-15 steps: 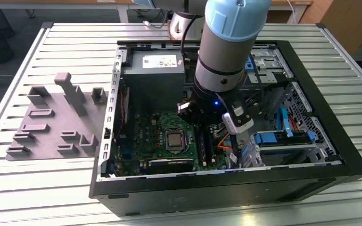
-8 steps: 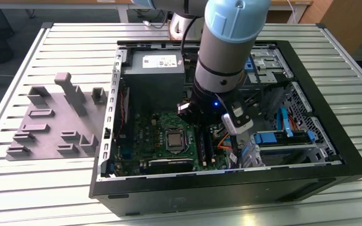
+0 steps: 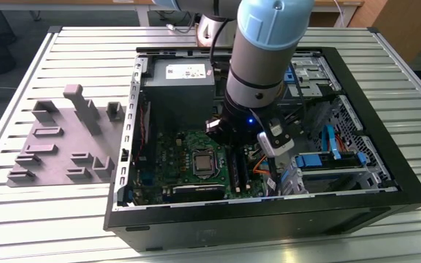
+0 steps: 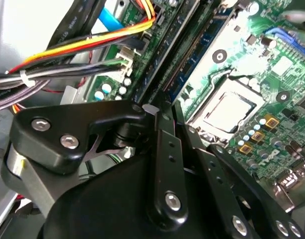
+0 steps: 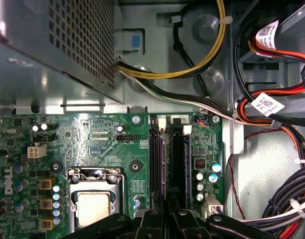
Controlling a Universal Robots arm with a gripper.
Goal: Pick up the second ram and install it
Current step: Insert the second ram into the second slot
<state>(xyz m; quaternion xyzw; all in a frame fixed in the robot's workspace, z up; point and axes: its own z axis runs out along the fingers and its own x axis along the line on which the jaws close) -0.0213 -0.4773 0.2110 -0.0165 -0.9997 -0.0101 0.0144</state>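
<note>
Inside the computer case [image 3: 404, 200], the claw [image 5: 167, 211] stands clamped on the second ram [image 4: 160, 94].

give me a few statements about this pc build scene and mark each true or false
1. The gripper is down inside the open computer case, over the memory slots. True.
2. The grey tray sits on the slatted table at the exterior view's right of the case. False: it sits at the exterior view's left.
3. The processor socket lies beside the memory slots on the green motherboard. True.
4. A graphics card covers the whole motherboard. False: the board is mostly bare, with socket and slots open to view.
5. A yellow cable runs near the power supply. True.
</note>
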